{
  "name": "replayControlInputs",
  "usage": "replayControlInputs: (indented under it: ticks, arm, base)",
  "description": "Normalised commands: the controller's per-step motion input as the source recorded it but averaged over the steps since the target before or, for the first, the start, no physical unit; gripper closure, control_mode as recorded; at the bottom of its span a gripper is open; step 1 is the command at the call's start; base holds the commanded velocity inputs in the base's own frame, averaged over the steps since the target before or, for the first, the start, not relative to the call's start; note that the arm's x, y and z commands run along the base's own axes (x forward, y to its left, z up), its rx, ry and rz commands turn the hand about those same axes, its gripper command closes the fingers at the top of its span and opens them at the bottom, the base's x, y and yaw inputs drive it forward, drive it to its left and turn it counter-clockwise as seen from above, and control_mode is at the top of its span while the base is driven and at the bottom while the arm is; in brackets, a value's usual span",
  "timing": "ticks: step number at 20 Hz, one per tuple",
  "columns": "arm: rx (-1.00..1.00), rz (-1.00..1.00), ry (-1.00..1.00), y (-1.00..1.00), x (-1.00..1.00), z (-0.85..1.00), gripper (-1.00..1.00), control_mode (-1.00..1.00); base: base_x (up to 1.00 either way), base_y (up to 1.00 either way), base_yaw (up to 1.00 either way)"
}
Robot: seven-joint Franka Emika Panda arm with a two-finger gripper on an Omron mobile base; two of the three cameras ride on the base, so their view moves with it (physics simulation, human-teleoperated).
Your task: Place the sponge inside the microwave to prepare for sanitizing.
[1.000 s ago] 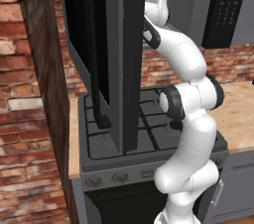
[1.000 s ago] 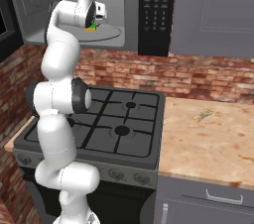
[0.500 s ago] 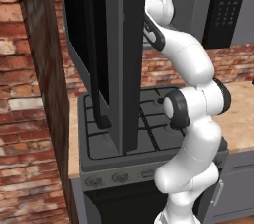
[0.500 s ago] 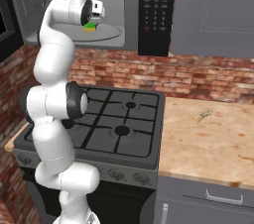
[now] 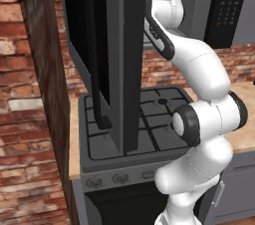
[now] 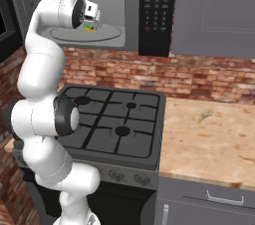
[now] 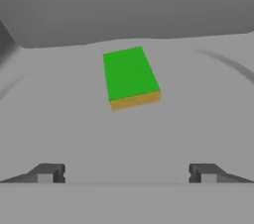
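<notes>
The sponge (image 7: 130,76), green on top with a yellow underside, lies flat on the round turntable (image 7: 188,119) inside the microwave (image 6: 149,15). From the right base view the sponge (image 6: 90,29) is a small green-yellow patch on the turntable just below my hand. My gripper (image 7: 126,173) is open, its two dark fingertips wide apart and pulled back from the sponge, touching nothing. The same gripper (image 6: 97,16) hangs at the mouth of the microwave cavity. The microwave door (image 5: 107,55) stands swung wide open.
A black gas stove (image 6: 117,122) sits below the microwave. A wooden counter (image 6: 209,139) extends to its right, with a tiny pale object (image 6: 204,115) on it. A brick wall (image 5: 30,119) stands at the left, close to the open door.
The gripper has drawn back from the sponge and out toward the microwave opening. The sponge stays lying on the turntable, free of the fingers.
</notes>
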Motion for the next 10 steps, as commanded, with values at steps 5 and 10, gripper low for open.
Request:
replayControlInputs:
  ticks: [5, 10]
  arm:
    - [0.08, -0.01, -0.05, -0.13, -0.71, 0.01, -1.00, -1.00]
    - [0.03, 0.00, -0.02, -0.15, -0.71, 0.01, -1.00, -1.00]
  base:
    - [0.00, 0.00, 0.00]
    - [0.00, 0.00, 0.00]
